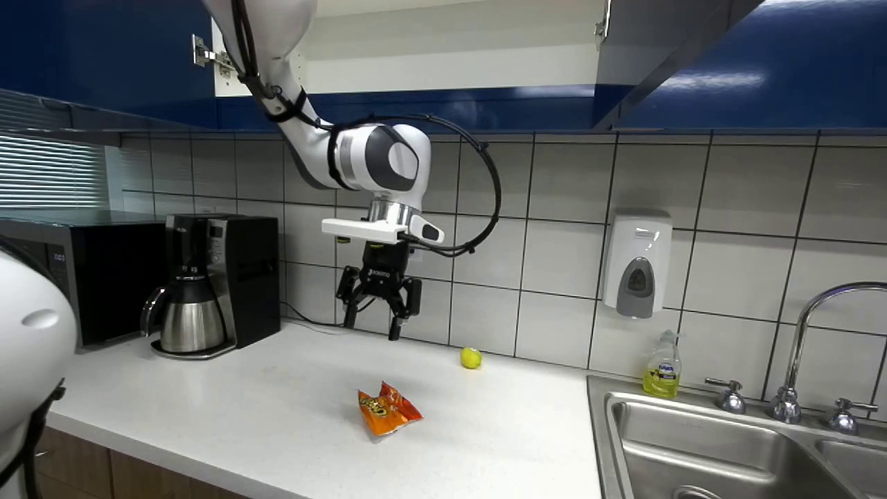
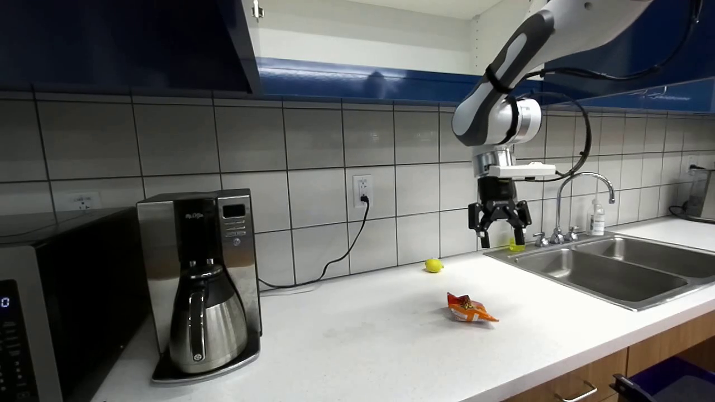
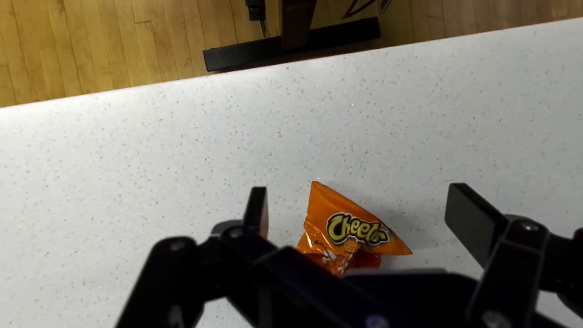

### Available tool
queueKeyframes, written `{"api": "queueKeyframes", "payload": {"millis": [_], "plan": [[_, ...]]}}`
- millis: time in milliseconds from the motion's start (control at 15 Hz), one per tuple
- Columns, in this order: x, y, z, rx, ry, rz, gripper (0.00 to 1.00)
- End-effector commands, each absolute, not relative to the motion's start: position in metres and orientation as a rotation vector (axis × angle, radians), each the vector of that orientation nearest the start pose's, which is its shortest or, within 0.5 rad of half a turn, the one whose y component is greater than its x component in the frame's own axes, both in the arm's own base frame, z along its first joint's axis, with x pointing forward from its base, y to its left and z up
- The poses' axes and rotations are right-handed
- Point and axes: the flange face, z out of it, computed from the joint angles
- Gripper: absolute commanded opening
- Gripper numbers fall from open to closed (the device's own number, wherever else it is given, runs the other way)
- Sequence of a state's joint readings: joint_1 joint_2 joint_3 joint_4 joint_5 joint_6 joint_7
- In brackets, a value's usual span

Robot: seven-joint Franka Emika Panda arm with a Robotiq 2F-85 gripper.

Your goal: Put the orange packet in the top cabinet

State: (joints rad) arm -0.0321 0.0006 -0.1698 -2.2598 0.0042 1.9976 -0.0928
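Observation:
The orange Cheetos packet lies crumpled on the white counter. It also shows in an exterior view and in the wrist view, where my gripper hides its lower part. My gripper is open and empty, pointing down, well above the counter; it also shows in an exterior view. In the wrist view the packet appears between the two spread fingers, below them and not touched. The top cabinet stands open above the counter, with a white interior and blue lower edge, and shows in an exterior view.
A yellow lemon lies near the tiled wall. A coffee maker and a microwave stand at one end. A sink, faucet, dish soap bottle and wall dispenser are at the other end. An open cabinet door hangs beside the opening.

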Motion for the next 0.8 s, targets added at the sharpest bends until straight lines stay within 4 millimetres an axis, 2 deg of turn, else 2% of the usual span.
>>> {"api": "queueKeyframes", "payload": {"millis": [0, 400, 733], "plan": [[0.492, -0.104, 0.317, -3.071, 0.310, 0.380, 1.00], [0.512, -0.104, 0.274, -3.078, 0.406, 0.321, 1.00], [0.531, -0.096, 0.252, -3.065, 0.391, 0.194, 1.00]]}}
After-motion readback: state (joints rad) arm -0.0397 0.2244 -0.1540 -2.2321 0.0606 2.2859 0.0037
